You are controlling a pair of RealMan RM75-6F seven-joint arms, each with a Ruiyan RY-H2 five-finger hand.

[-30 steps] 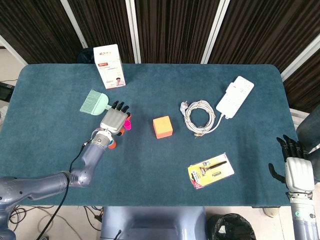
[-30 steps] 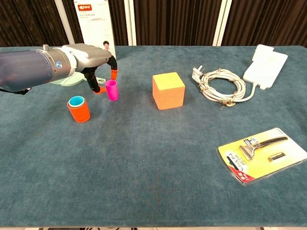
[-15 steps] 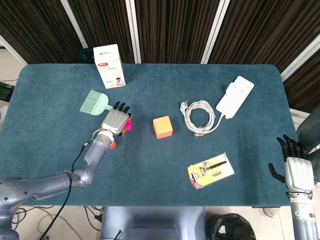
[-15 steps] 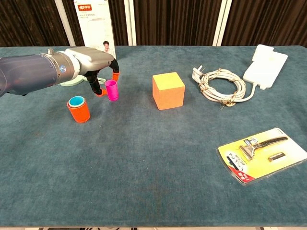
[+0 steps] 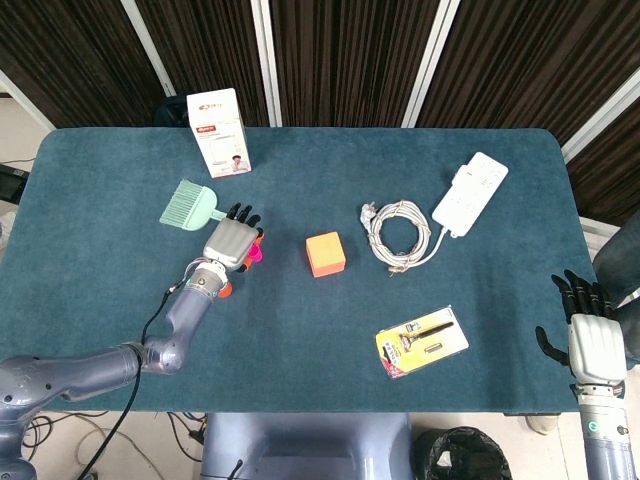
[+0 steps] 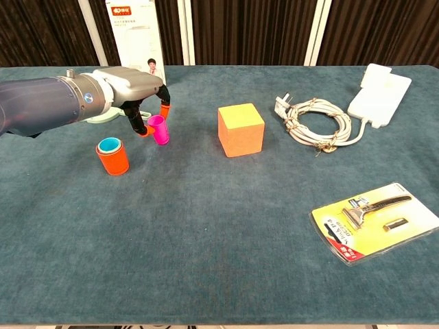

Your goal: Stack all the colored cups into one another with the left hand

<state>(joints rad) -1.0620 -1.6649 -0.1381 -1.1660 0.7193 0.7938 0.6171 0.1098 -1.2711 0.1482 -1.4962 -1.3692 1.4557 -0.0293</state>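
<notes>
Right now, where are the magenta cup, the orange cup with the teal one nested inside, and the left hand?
magenta cup point(image 6: 158, 130): chest view, on its side wall.
orange cup point(image 6: 113, 160): chest view, on its outer wall.
left hand point(image 6: 130, 83): chest view, on the grey back of the hand.

Orange cube point(image 6: 241, 129), coiled cable point(image 6: 312, 122), white adapter point(image 6: 378, 94), packaged razor point(image 6: 374, 221), green brush point(image 5: 189, 205), white box point(image 5: 218, 132).

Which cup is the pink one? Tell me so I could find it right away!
Find the tall white box at the table's far left edge. Just in front of it the left robot hand reaches down around the pink cup. It is slimmer than the orange cup nearby, which has a blue cup nested inside.
</notes>
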